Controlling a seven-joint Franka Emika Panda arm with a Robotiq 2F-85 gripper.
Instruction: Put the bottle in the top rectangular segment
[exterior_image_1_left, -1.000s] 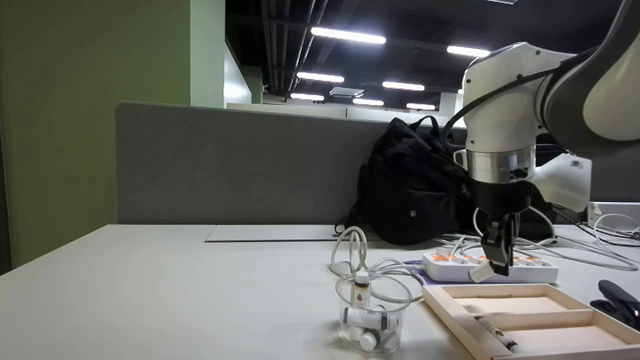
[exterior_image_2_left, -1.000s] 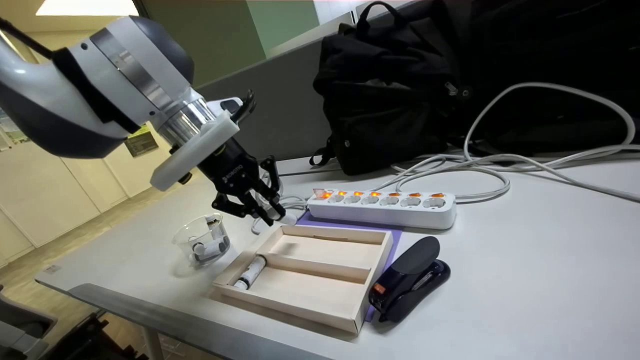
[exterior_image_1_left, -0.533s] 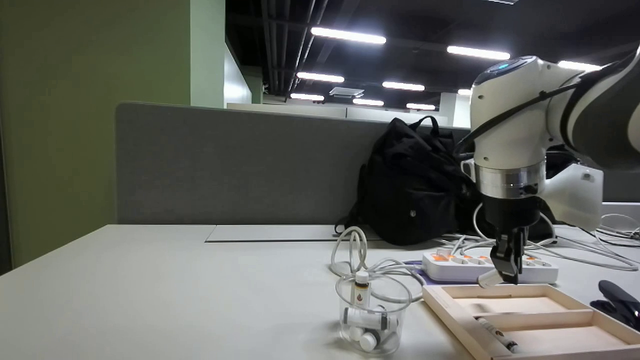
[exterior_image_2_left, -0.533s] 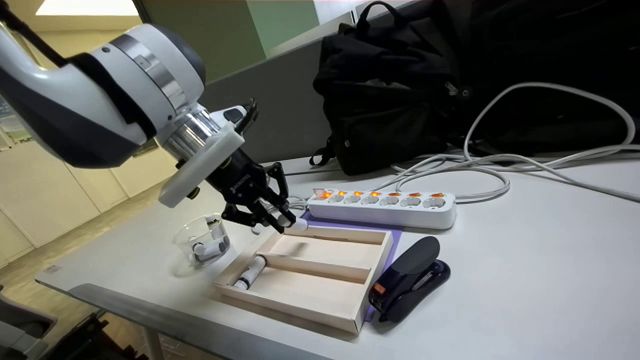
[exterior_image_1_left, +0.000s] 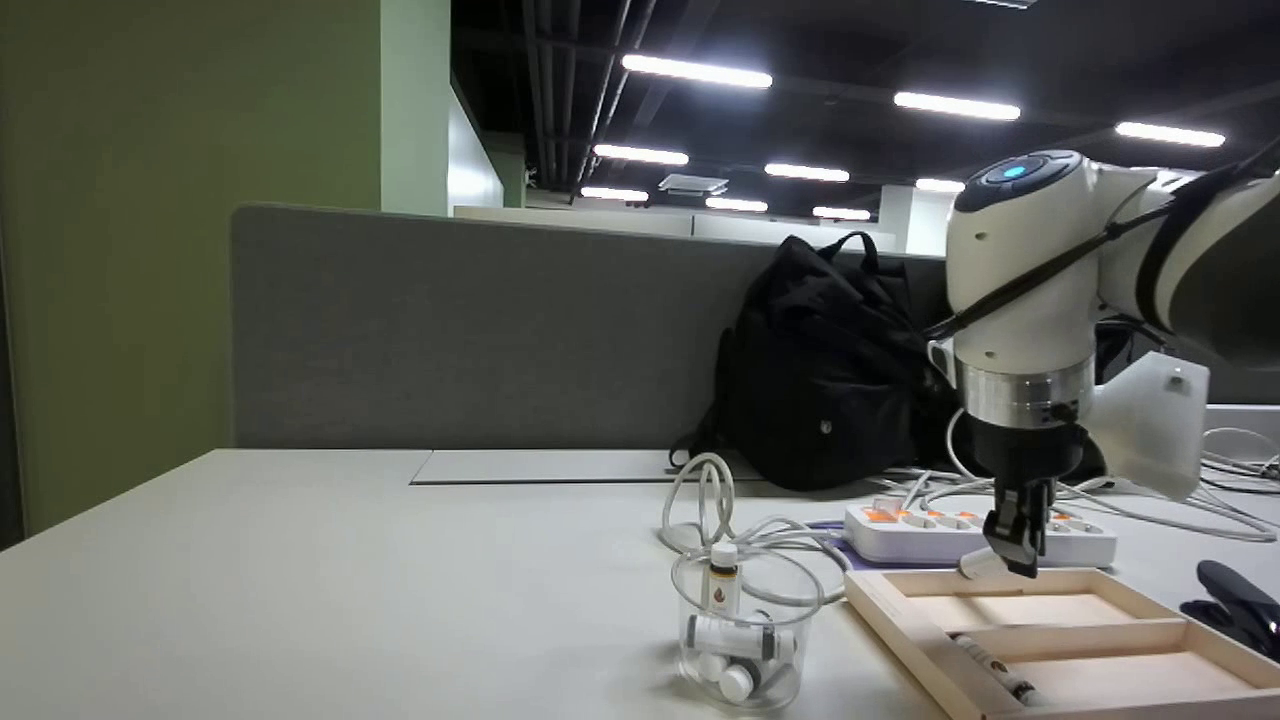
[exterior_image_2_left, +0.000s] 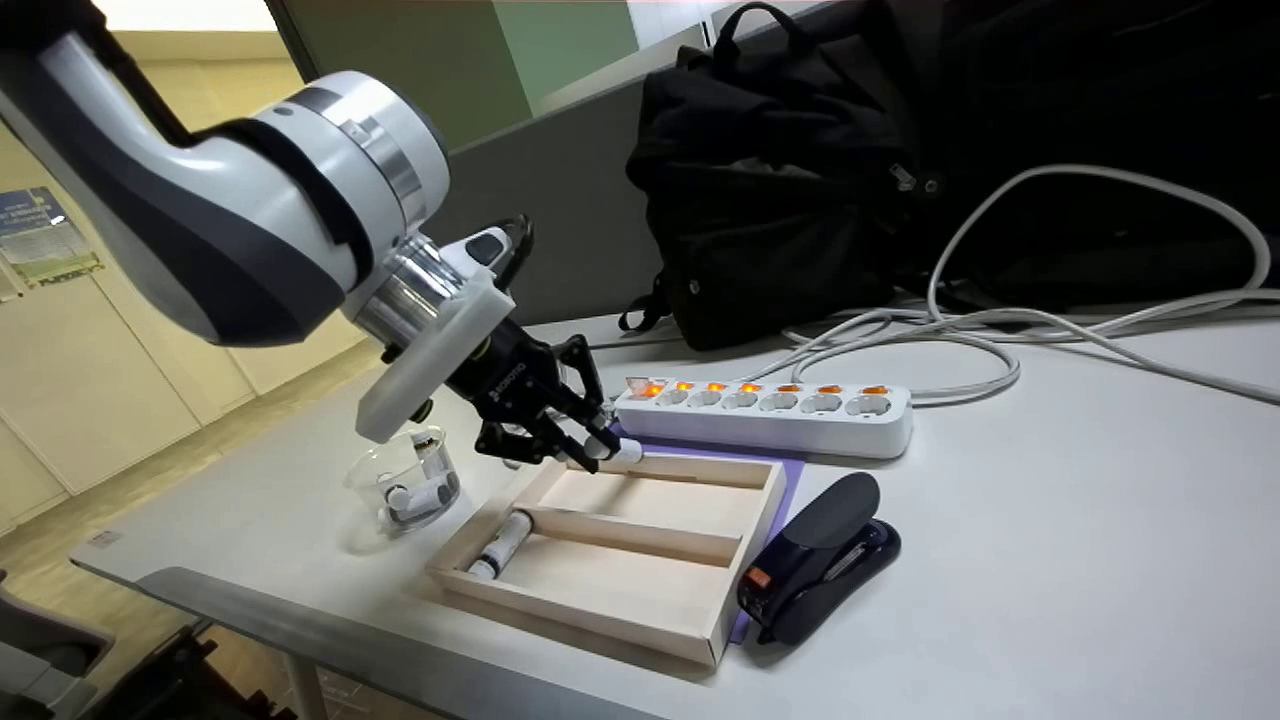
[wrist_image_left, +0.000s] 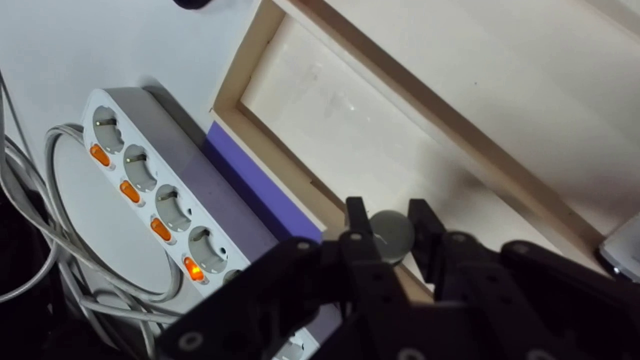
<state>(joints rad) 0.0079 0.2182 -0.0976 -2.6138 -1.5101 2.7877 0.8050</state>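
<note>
One small whitish bottle (exterior_image_2_left: 628, 452) is held fast by the gripper (exterior_image_2_left: 600, 453), above the far side of the top rectangular segment (exterior_image_2_left: 690, 508) of the divided wooden tray (exterior_image_2_left: 600, 622). Its long axis slants: the lower end sticks out toward the power strip (exterior_image_2_left: 765, 428). We cannot tell whether this end clears the far wall (wrist_image_left: 280, 162); so we judge that the bottle should come nearer the segment's middle before we release it.

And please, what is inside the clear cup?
The clear cup holds small bottles: one stands roughly upright, others lie lower. They partly cover each other, so the exact number cannot be seen.
</note>
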